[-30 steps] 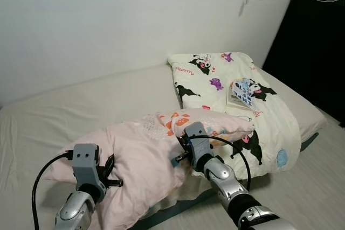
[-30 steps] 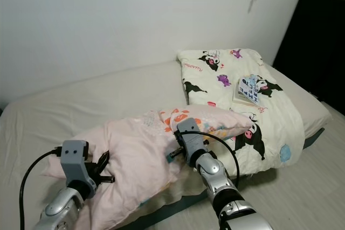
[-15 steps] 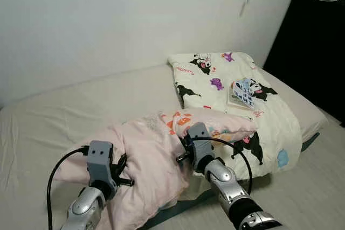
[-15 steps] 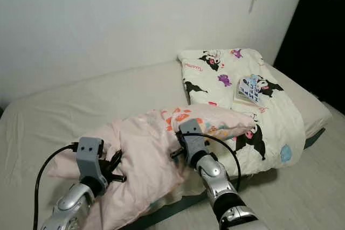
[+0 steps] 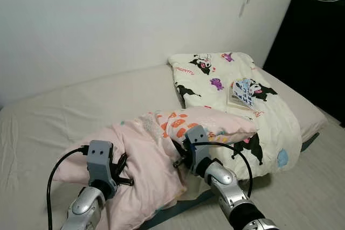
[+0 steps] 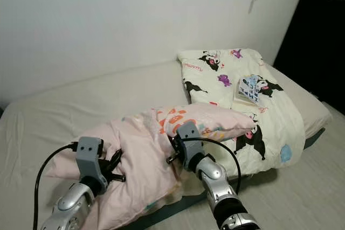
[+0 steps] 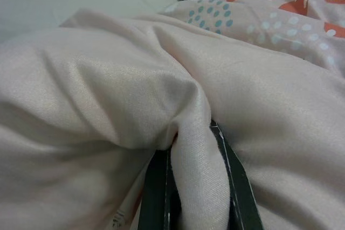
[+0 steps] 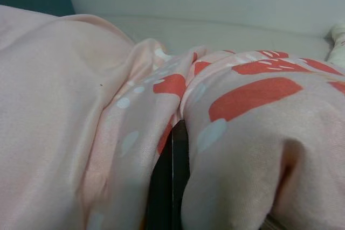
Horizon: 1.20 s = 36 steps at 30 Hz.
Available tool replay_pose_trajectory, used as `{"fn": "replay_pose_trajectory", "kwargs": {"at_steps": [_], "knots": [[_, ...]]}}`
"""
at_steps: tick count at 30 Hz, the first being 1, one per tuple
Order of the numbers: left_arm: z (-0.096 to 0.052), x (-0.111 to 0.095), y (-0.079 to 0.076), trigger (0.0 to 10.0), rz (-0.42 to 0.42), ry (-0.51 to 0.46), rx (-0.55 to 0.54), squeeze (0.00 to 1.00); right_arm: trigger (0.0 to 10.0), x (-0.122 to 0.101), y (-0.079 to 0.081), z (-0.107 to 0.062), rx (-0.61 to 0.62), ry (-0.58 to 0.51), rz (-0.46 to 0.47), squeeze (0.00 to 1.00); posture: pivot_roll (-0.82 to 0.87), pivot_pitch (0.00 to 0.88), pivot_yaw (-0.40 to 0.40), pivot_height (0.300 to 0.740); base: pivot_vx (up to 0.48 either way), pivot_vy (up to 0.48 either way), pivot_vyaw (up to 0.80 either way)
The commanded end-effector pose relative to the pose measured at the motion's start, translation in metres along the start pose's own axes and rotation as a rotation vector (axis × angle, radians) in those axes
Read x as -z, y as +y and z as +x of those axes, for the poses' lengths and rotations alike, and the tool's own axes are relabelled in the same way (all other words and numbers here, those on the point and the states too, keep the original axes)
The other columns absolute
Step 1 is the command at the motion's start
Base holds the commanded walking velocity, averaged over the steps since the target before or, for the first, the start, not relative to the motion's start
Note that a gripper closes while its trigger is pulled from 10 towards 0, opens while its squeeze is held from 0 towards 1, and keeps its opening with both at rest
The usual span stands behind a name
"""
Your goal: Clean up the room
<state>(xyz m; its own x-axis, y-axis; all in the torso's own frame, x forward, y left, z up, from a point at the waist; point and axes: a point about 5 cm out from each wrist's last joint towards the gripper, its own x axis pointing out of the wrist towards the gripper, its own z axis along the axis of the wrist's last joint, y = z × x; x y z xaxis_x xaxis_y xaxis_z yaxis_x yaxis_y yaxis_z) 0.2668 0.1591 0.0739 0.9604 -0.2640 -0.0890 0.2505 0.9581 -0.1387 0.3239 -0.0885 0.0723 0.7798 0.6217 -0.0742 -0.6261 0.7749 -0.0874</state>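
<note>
The soft pink pillow with orange patches (image 5: 151, 154) is held up bunched at lower centre of the frame over the cream bed (image 5: 64, 111), pinched by the left hand (image 7: 191, 187) and right hand (image 8: 172, 176), each closed on a thin fold. Slippage is being risked if it is lifted higher.

Light: soft, even, your head views bright | Shadows: faint beneath pink pillow (image 5: 145, 154) at bed (image 5: 64, 117) edge | Focus: head views sharp; wrist views blur close fabric | Glare: none

Both hands (image 5: 119, 166) (image 5: 177, 157) clamped, arms forward
</note>
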Motion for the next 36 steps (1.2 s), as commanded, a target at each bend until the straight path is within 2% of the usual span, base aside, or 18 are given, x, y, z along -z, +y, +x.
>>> {"fn": "replay_pose_trajectory", "kwargs": {"at_steps": [1,36], "knots": [[0.0094,-0.0096,-0.0156,10.0,0.008,-0.051,0.063,0.0,10.0,-0.016,0.0162,0.0114,-0.093,-0.068,-0.047,0.0,0.04,0.064,-0.014,0.74,0.0,0.0,0.8],[0.0145,-0.01,-0.0063,10.0,0.018,-0.027,-0.008,0.0,10.0,-0.0184,0.0105,0.0114,-0.061,-0.061,-0.073,0.0,0.04,0.074,-0.003,0.74,0.0,0.0,0.8]]}}
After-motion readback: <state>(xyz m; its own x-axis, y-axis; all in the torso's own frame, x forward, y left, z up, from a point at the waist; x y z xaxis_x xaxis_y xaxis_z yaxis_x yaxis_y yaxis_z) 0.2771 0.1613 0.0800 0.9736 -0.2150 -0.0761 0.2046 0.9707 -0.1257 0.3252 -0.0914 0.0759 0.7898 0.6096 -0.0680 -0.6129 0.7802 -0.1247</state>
